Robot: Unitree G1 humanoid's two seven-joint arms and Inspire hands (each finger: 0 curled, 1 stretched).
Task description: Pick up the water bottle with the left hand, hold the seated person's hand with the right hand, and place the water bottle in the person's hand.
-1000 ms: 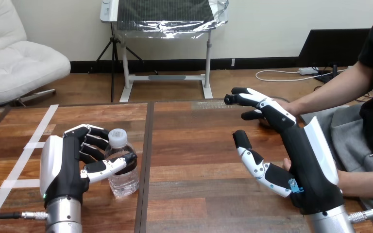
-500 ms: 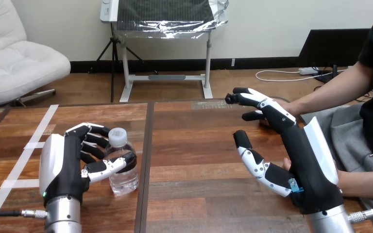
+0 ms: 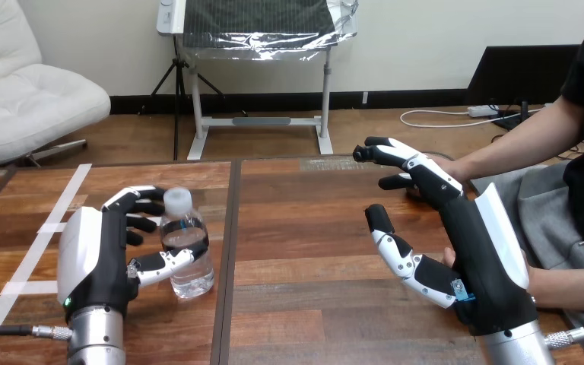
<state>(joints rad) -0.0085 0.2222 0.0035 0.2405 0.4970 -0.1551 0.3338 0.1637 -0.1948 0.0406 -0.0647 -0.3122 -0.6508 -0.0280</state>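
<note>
Two hands were at work, and we took them from the near edge outward. At about seven o'clock in the head view, our left hand had its fingers and thumb opening round the water bottle. The bottle was at that hand's three o'clock, seen against the table and beside the seam between the boards. It leaned a little, its white cap tipped toward eleven o'clock. We could not tell whether its base rested on the wood or hung just above it.

At five o'clock our right hand stood with fingers stretched and thumb spread well apart, gripping nothing. Farther out, at two o'clock, the person's forearm reached in toward those fingertips. The person's hand was mostly hidden behind them, so we could not tell whether the two touched.

We judged the bottle to be thin clear plastic with water in it. That would make it fairly weighty, smooth enough to slip, and likely to buckle under a hard squeeze. The hold round its middle was loosening; a grip there called for enough firmness to stop sliding without crushing the wall.
</note>
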